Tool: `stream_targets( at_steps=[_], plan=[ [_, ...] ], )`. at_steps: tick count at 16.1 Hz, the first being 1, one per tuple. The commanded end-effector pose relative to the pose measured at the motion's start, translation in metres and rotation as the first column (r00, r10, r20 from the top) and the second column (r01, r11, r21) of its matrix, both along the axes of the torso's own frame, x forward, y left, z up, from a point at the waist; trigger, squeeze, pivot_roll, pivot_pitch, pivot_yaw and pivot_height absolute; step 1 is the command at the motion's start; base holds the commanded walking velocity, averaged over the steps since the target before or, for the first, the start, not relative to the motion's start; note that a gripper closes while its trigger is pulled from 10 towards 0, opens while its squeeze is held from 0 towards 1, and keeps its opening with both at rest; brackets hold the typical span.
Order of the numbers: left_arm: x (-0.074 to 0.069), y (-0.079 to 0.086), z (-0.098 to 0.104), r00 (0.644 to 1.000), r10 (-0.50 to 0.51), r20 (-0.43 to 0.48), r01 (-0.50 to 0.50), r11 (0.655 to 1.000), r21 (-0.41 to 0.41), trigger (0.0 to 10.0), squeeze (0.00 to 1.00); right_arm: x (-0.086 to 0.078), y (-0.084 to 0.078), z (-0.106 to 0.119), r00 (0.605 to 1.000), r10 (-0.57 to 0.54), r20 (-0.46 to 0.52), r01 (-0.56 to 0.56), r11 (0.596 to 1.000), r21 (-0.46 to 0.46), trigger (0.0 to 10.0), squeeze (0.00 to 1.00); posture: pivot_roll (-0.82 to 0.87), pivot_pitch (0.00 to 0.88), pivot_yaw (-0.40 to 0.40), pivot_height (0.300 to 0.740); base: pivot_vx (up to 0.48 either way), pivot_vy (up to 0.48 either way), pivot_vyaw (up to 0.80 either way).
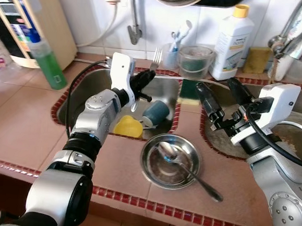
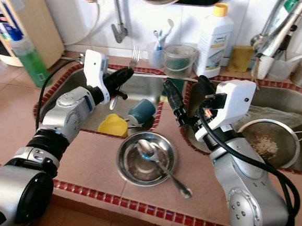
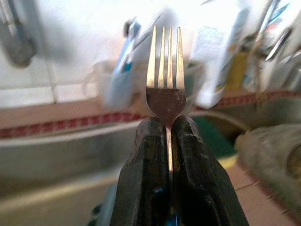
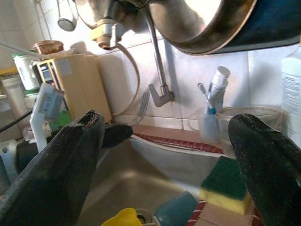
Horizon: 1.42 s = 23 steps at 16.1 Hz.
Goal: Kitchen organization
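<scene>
We see the left gripper [image 3: 168, 141] pinching a fork [image 1: 156, 58] by its handle, tines up, above the left sink [image 1: 91, 79]. Our right gripper [image 1: 218, 101] hangs with fingers spread wide over the counter's tiled divider. A steel bowl [image 1: 170, 161] holding a spoon [image 1: 185, 170] sits near the counter's front edge.

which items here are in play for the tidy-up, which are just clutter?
In play: fork held in left gripper; spoon in steel bowl; right gripper, jaws open.
Lying about: yellow cup, blue cup, sponge, white bottle.
</scene>
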<state>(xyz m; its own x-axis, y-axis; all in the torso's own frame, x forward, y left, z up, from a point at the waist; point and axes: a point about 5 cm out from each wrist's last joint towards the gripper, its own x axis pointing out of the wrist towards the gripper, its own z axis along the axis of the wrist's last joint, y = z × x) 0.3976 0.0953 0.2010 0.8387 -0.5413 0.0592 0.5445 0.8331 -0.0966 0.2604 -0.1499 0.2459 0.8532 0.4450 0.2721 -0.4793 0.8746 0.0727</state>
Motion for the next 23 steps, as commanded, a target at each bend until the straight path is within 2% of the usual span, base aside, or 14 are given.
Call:
stream_targets(
  at_steps=[1, 6, 12, 17, 23],
  plan=[
    [0.004, 0.007, 0.001, 0.999, 0.037, -0.024, -0.035, 0.998, 0.055, 10.0, 0.0, -0.003, 0.004, -0.001, 1.0, 0.031, -0.003, -0.031, 0.999, -0.015, 10.0, 0.0, -0.28, 0.075, 0.139, 0.74, 0.0, 0.0, 0.0],
    [0.012, 0.015, 0.006, 0.995, 0.1, -0.025, -0.095, 0.981, 0.172, 10.0, 0.0, -0.018, 0.005, -0.013, 0.996, 0.061, -0.06, -0.066, 0.995, -0.076, 10.0, 0.0, -0.29, 0.117, 0.144, 0.74, 0.0, 0.0, 0.0],
    [0.016, 0.016, 0.013, 0.996, 0.092, 0.022, -0.094, 0.956, 0.278, 10.0, 0.0, -0.044, 0.002, -0.023, 0.988, 0.079, -0.132, -0.092, 0.991, -0.093, 10.0, 0.0, -0.31, 0.179, 0.174, 0.74, 0.0, 0.0, 0.0],
    [0.017, 0.023, 0.009, 0.993, 0.121, 0.015, -0.119, 0.939, 0.322, 10.0, 0.0, -0.067, 0.004, -0.029, 0.976, 0.098, -0.194, -0.114, 0.991, -0.072, 10.0, 0.0, -0.33, 0.238, 0.2, 0.74, 0.0, 0.0, 0.0],
    [0.016, 0.03, 0.003, 0.992, 0.122, 0.018, -0.12, 0.924, 0.363, 10.0, 0.0, -0.082, 0.003, -0.033, 0.968, 0.082, -0.238, -0.098, 0.994, -0.057, 10.0, 0.0, -0.34, 0.265, 0.212, 0.74, 0.0, 0.0, 0.0]
  ],
)
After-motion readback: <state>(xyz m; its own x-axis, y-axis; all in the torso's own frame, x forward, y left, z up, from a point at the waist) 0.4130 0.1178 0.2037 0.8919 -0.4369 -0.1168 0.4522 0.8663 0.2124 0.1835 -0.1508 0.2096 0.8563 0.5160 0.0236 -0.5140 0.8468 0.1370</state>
